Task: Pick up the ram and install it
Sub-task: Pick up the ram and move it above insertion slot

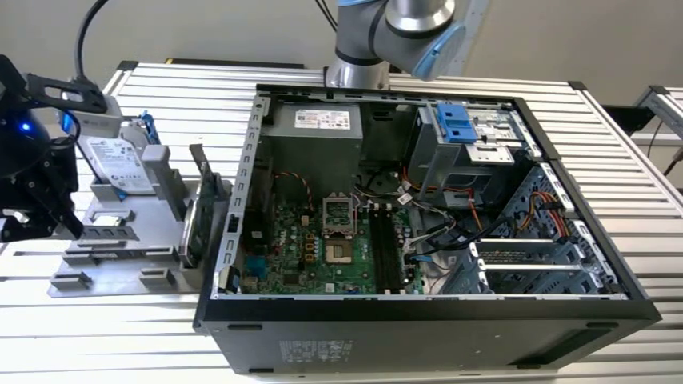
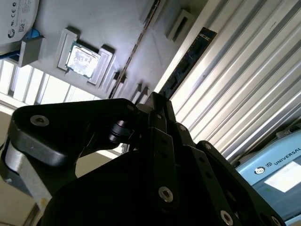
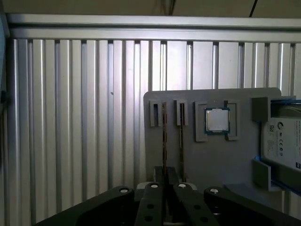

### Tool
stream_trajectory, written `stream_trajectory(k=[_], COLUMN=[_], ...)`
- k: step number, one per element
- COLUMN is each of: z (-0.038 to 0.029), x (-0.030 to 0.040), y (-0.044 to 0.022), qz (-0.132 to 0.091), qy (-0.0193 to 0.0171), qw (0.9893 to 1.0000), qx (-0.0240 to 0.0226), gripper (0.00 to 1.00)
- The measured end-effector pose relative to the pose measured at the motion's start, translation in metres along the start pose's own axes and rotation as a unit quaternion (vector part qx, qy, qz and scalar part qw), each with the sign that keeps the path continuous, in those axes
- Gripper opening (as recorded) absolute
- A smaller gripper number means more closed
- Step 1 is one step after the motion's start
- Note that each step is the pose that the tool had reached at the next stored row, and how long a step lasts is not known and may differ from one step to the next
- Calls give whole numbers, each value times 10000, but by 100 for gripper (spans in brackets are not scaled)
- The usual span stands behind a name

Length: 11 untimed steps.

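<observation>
Ram (image 3: 163, 136) is seen standing on edge in gray tray (image 3: 235, 165), near CPU (image 3: 217, 120). Gripper (image 3: 164, 170) fingers are drawn together over its near end; contact cannot be told. Judged light, stiff, fragile: its 2 faces should be pinched mid-length, gently.

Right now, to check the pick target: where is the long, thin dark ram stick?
In the second wrist view the ram runs along the edge of the flat grey tray, beside the ribbed metal table, just beyond the black gripper.
</observation>
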<state>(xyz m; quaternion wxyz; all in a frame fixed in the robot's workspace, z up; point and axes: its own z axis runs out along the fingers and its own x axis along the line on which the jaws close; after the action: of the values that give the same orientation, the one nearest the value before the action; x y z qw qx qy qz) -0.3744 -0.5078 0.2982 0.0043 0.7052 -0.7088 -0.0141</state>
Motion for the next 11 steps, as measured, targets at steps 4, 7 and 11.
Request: stream_trajectory(k=[4,7,11], z=[-10,-16,-28], x=[0,0,0], y=[0,1,1], qz=[0,1,1], qy=[0,0,1], qw=[10000,10000,10000], qx=[0,0,-1], gripper=[0,0,0])
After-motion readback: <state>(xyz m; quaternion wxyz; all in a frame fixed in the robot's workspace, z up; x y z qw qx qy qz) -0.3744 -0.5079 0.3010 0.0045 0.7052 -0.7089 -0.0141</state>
